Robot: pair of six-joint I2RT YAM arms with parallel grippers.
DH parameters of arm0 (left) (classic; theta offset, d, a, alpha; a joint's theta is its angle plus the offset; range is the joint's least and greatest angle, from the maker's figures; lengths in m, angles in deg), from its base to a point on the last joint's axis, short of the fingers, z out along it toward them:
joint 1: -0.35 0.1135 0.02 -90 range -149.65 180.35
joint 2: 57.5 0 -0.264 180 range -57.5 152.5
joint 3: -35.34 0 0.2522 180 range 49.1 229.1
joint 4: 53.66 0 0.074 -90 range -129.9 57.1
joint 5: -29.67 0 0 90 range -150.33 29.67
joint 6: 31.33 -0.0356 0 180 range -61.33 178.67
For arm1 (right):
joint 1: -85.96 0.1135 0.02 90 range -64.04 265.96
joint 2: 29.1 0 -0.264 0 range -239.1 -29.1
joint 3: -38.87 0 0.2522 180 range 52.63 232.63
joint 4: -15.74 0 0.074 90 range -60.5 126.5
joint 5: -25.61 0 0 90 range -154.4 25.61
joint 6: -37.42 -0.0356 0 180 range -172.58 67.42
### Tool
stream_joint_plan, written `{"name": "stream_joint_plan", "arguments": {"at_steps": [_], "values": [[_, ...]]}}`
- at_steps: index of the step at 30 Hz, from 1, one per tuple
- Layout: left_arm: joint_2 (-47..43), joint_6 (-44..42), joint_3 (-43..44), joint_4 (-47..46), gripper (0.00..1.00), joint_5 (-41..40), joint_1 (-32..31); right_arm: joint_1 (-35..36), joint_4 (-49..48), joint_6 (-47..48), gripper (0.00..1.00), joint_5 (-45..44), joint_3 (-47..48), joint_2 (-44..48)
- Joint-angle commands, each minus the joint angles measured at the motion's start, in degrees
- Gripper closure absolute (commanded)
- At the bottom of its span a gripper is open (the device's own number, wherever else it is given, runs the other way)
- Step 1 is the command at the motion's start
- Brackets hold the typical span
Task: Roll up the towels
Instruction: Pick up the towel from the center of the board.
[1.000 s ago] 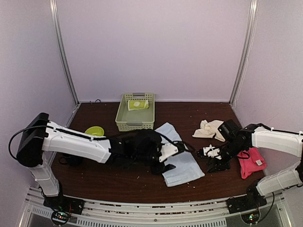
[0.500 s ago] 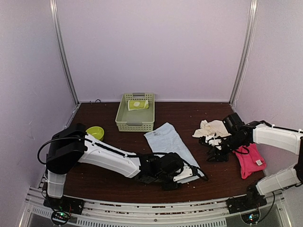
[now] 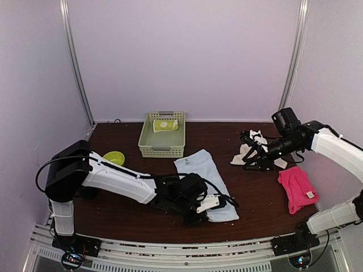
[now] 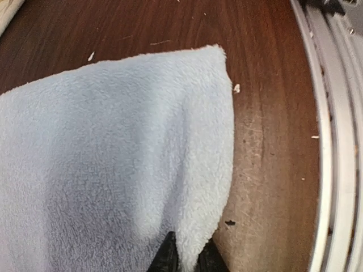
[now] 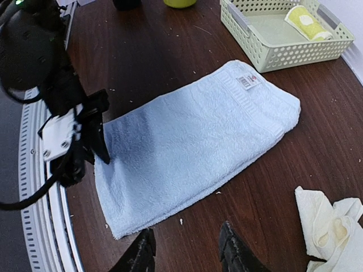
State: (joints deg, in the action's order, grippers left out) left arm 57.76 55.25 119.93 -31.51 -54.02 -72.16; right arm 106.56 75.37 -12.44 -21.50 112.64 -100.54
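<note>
The left gripper (image 4: 187,259) has dropped to the near hem of the flat light blue terry towel (image 3: 203,177) at mid-table and pinched shut on it, evidently to start the roll, while the right gripper (image 5: 187,252) has lifted clear, half-open and empty, over the crumb-flecked dark brown table (image 3: 258,207) between plain lilac walls (image 3: 187,56).

Four towels (image 3: 201,175), one basket (image 3: 161,151), one bowl (image 3: 113,157)

Pale lilac walls (image 3: 181,56), silver corner posts (image 3: 77,68), dark brown table (image 3: 113,220), slotted metal rail (image 3: 187,256) in front.
</note>
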Motion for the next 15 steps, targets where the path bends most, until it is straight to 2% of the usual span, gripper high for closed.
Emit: {"name": "stream_joint_plan", "arguments": {"at_steps": [1,3,7,11,15], "values": [[-5.03,11.87,-5.9,-6.29,0.88,22.45,6.0,3.99,6.92,-0.03,0.6,3.33,0.24,2.38],[-4.44,16.46,-7.75,-9.63,0.88,30.68,8.67,8.26,7.7,0.96,0.61,1.14,-1.46,2.72],[-2.2,26.54,-10.42,-17.91,0.92,41.05,12.6,15.61,4.71,0.21,0.62,-3.44,-6.78,4.38],[0.32,37.85,-11.92,-27.76,0.93,47.98,15.48,21.91,-0.19,-1.71,0.55,-8.14,-10.37,4.24],[2.64,43.54,-11.06,-32.4,0.93,50.61,15.95,26.62,-10.1,-4.0,0.49,-16.05,-14.68,3.4]]}}
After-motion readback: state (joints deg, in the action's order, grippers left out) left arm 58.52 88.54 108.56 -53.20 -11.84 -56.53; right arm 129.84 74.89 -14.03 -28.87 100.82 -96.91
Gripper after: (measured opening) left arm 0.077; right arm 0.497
